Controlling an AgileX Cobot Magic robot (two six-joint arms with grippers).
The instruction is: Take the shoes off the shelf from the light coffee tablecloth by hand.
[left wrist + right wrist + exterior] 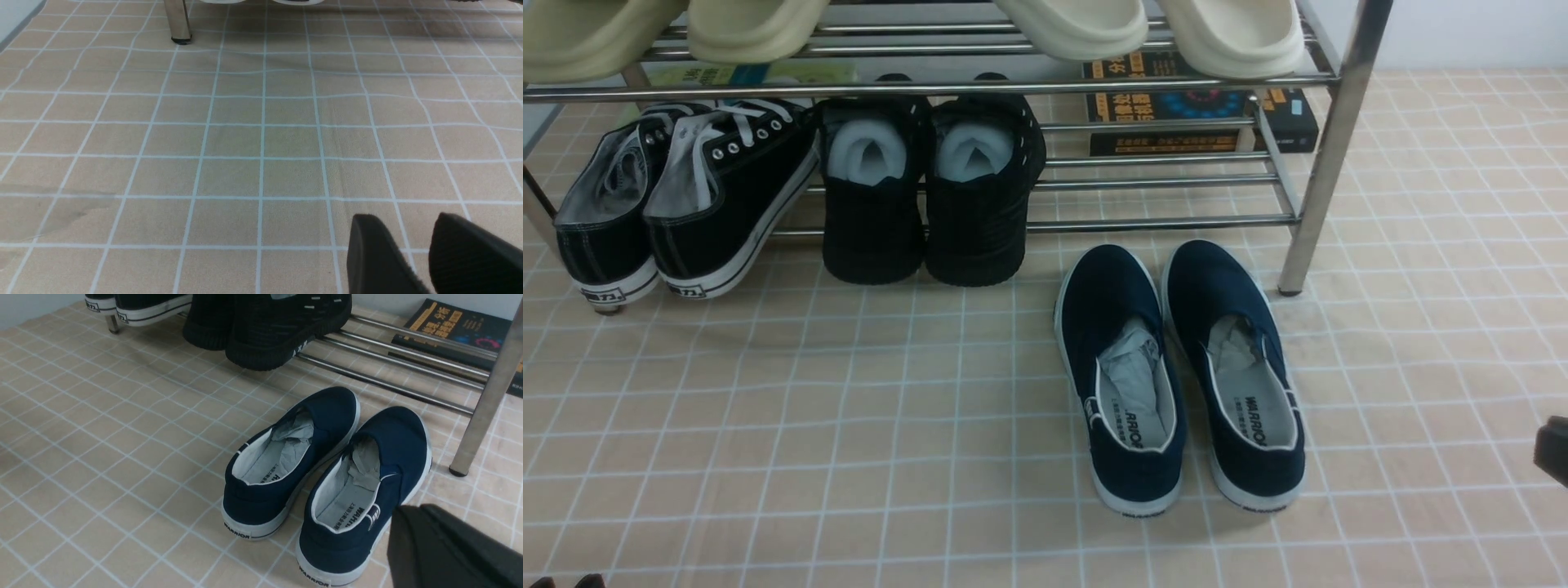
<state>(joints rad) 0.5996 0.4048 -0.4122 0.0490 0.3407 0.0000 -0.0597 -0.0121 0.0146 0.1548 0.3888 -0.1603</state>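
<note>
Across the lower frame, the light coffee tablecloth (849, 457) lies slightly wrinkled, so dragging could ruck it beneath the shoes (1123, 425), right of centre; the right claw (412, 508) is narrow, the left (402, 216) slightly parted.

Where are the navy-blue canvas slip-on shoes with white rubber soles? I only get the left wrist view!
Observer: The slip-on shoes stand side by side on the light beige-tan cloth with thin white grid lines.

Operator: Is the other gripper, the black right one, holding one?

Observer: No, the black right gripper is shut with no shoe in it.

Operator: What's printed inside the shoes?

Observer: "WARRIOR", in dark letters on the grey insoles.
</note>
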